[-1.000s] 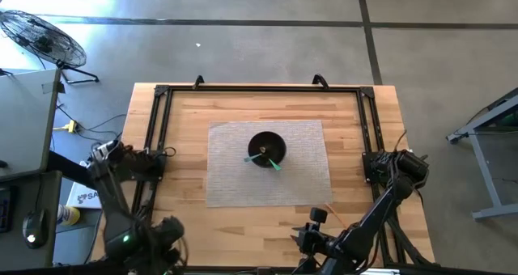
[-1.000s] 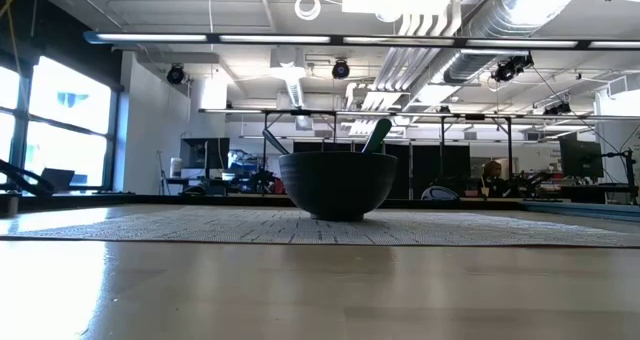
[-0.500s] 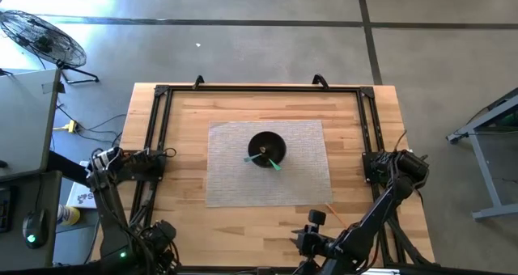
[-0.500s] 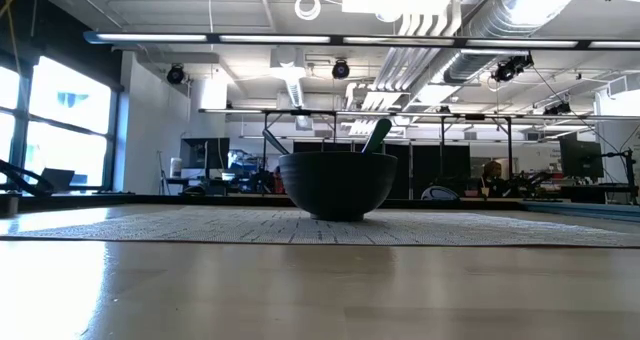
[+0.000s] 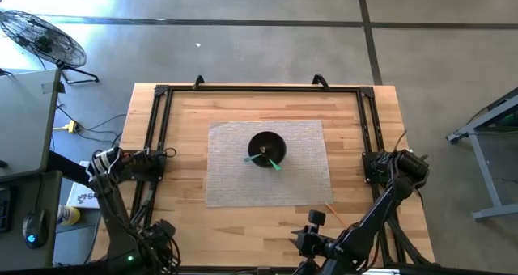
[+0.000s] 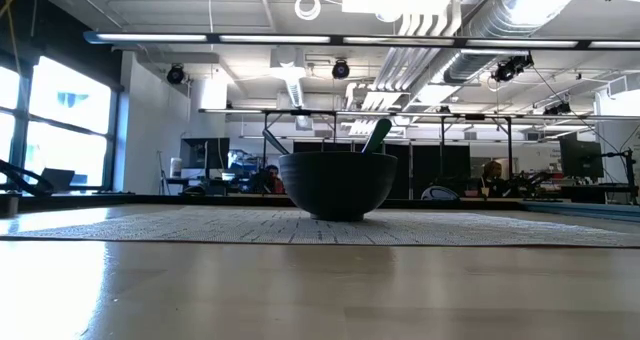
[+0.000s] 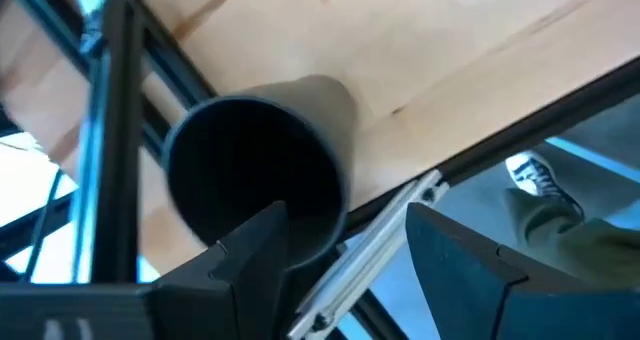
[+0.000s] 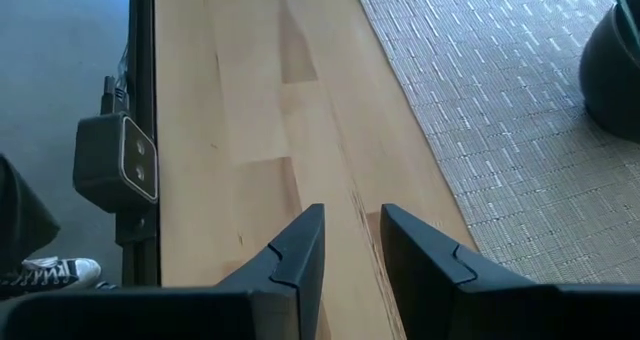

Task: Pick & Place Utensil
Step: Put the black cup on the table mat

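Observation:
A black bowl (image 5: 265,149) stands on a grey woven mat (image 5: 235,182) in the middle of the table. A green utensil (image 5: 273,162) leans inside it, its handle sticking out over the rim toward the near right; in the low view the handle (image 6: 377,135) rises above the bowl (image 6: 337,185). My left gripper (image 7: 345,245) is open at the near-left corner (image 5: 163,230), over the table's edge. My right gripper (image 8: 352,242) hangs low over bare wood near the near edge (image 5: 307,234), slightly open, with the bowl (image 8: 615,65) well off to its side. Neither touches anything.
A black metal frame (image 5: 158,129) runs along the table's left, far and right sides. A small camera box (image 8: 118,165) sits on the near rail. A dark tube (image 7: 260,175) stands close before my left gripper. A person's sneaker (image 8: 50,273) shows on the floor beside the near edge.
My left arm has drawn back toward the table's near-left corner and settled lower there. The bowl, the utensil and my right arm have kept still.

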Controlling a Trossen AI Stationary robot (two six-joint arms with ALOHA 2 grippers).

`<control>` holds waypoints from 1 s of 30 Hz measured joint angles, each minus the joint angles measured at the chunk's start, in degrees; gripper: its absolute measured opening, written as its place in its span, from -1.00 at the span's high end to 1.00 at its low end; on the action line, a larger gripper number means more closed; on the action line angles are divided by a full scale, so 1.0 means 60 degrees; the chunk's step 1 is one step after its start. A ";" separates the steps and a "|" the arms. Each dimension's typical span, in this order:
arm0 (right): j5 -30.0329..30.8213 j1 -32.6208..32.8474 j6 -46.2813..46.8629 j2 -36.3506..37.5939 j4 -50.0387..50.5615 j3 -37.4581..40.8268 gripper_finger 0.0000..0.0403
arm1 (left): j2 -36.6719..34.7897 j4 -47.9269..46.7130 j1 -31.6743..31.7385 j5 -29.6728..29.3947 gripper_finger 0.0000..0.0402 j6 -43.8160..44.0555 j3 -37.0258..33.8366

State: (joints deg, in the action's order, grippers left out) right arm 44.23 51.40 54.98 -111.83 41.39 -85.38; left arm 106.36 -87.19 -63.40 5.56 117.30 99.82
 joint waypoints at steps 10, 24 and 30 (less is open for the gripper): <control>-0.0019 0.0000 0.0000 0.0000 -0.0089 0.0000 0.53 | -0.0017 0.0337 0.0003 0.0011 0.00 -0.0156 -0.0426; -0.0040 0.0000 0.0000 0.0000 -0.0175 0.0000 0.53 | -0.0020 0.0987 0.0008 -0.0199 0.00 -0.0280 -0.1203; -0.0045 0.0000 0.0000 0.0000 -0.0176 0.0000 0.53 | -0.0024 0.1087 0.0012 -0.0388 0.00 -0.0454 -0.1306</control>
State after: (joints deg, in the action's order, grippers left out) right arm 43.97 51.40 54.98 -111.83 40.34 -85.38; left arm 106.21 -80.67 -63.33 3.23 114.58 91.98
